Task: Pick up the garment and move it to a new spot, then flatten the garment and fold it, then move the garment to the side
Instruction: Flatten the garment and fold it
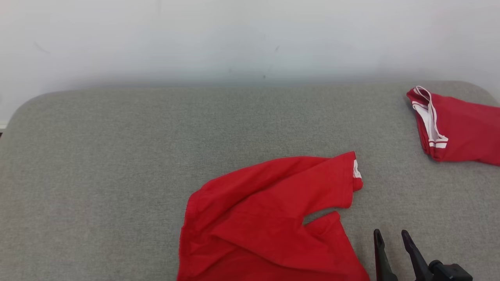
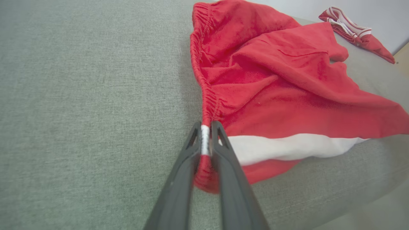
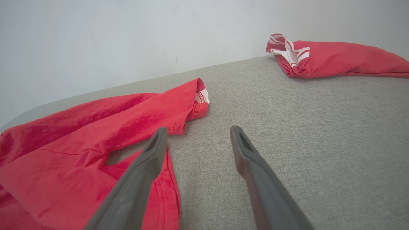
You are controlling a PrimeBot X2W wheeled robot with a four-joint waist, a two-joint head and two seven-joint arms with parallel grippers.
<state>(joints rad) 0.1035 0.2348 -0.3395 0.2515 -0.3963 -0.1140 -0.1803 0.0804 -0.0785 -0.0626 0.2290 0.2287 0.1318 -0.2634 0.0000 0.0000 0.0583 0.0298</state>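
1. Near the front edge of the grey padded surface (image 1: 97, 164), we have our left gripper (image 2: 206, 127) pressed together on the red garment (image 2: 287, 95). It pinches the gathered waistband where the white stripe (image 2: 287, 148) meets it. The bite looks thin, taken close to the fingertips. If we lift fast, we judge the elastic hem could slide out and the garment drop.
2. Just beside the garment's near leg, our right gripper (image 1: 390, 233) hovers with its fingers spread and holds nothing. Lifting from one corner alone would let the cloth hang in a twisted bunch, which would make the flattening harder. Closing carelessly here could also snag the leg hem.
3. Toward the middle of the surface, the garment lies crumpled, with one leg thrown over toward the far right. Dragging it rather than lifting it could rub it along the rough cover and deepen the creases.
4. At the far right corner, well apart, a second red garment (image 1: 457, 132) lies folded. If we pick a new spot too near it, the two could overlap and we might grip the wrong one.
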